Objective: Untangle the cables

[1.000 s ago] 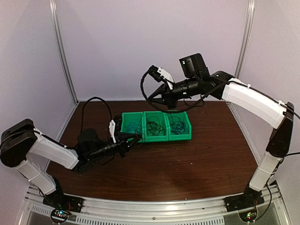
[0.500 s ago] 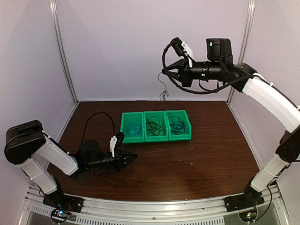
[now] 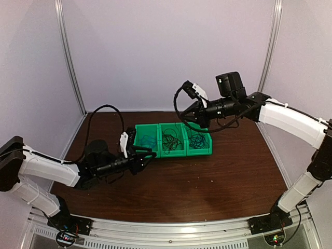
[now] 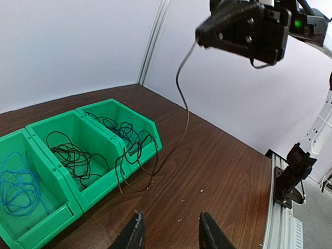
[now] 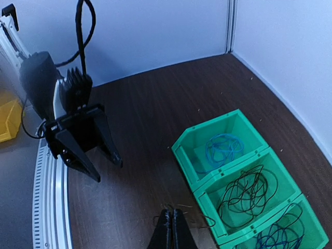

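Observation:
A green bin (image 3: 174,152) with three compartments stands mid-table. Its left compartment holds a blue cable (image 5: 223,148), the middle one a black cable (image 5: 249,194), the right one a tangle of blue and black cables (image 4: 122,132). My right gripper (image 3: 189,118) hovers above the bin, shut on a thin black cable (image 4: 179,78) that hangs down and loops over the right compartment's front wall. My left gripper (image 4: 171,238) is open and empty, low over the table in front of the bin; it also shows in the right wrist view (image 5: 85,140).
The bin (image 4: 98,189) sits on a brown wooden table (image 3: 223,176) with walls at the back and sides. A metal rail (image 3: 171,228) runs along the near edge. A yellow object (image 5: 8,122) lies beyond the table's edge.
My right gripper has come down from high above to just over the bin, still holding the black cable. My left gripper has moved forward toward the bin's front.

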Action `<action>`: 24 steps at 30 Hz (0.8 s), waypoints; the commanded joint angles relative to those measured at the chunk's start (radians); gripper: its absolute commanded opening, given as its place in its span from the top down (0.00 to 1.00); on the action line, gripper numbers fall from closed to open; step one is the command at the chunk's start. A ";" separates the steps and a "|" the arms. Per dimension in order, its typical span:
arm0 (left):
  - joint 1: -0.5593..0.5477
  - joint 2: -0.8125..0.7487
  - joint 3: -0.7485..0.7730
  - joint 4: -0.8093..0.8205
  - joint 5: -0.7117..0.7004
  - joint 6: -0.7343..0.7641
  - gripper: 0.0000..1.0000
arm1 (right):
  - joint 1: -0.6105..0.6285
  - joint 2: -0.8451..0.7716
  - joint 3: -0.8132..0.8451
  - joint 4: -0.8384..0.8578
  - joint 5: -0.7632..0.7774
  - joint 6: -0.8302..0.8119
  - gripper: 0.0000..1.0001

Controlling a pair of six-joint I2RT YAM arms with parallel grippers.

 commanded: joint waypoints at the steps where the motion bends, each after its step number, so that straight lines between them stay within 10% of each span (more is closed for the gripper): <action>1: -0.003 -0.022 0.038 -0.200 -0.062 0.064 0.63 | 0.005 -0.055 -0.179 0.047 -0.082 0.028 1.00; 24: -0.085 0.280 0.265 -0.417 0.151 0.179 0.60 | -0.127 -0.171 -0.548 -0.118 -0.039 -0.237 1.00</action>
